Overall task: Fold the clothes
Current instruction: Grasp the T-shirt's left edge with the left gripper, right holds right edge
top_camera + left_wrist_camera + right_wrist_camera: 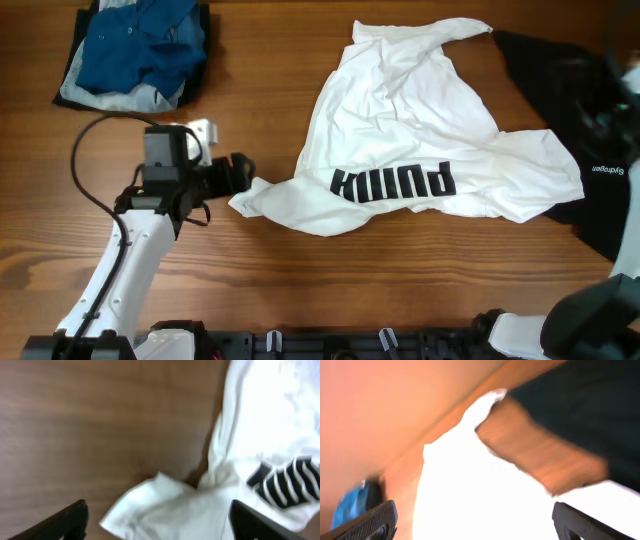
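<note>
The folding is not showing any progress yet. The white T-shirt [420,130] is lying crumpled and skewed across the middle and right of the wooden table [300,290], with its black striped print [393,182] facing up. Creases are running through the body and no clean fold is showing anywhere. Its right side is meeting a black garment [590,190], while a blue collared shirt [140,45] is sitting well apart on a pile at the far left corner. By my judgement, flattening the shirt and making every fold are all waiting to be done. The left gripper [238,176] is hovering low, just beside the shirt's left corner [150,505]. Its jaws are standing wide apart with that corner lying between them, and they are clamping nothing. The right gripper [477,522] is hanging over the black garment, to the right of the shirt. Its jaws are likewise spread wide and carrying nothing, and whether they are touching the cloth I cannot tell.
</note>
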Action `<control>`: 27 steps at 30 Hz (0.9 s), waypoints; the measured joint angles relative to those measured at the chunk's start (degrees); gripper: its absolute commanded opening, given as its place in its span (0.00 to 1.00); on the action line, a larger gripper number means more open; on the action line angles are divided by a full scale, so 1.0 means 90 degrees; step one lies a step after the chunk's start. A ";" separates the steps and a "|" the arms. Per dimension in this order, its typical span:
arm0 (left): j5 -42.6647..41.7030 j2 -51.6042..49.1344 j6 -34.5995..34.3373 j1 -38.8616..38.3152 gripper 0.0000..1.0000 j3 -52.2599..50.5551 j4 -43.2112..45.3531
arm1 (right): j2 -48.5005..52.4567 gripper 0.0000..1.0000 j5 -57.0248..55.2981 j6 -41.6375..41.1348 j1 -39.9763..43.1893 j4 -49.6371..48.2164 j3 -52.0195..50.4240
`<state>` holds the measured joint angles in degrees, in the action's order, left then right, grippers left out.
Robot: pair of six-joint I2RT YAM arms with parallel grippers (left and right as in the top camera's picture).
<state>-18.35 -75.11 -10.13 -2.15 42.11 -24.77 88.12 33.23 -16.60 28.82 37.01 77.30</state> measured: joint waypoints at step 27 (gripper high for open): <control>0.0867 -0.2045 -0.1319 -0.1083 0.04 0.0114 0.0772 | 0.0036 0.97 -0.1285 0.0646 -0.0500 0.2295 -0.0153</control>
<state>-10.55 -93.51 -22.00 -11.90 43.13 -17.82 88.44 21.67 -10.79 24.32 57.67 75.92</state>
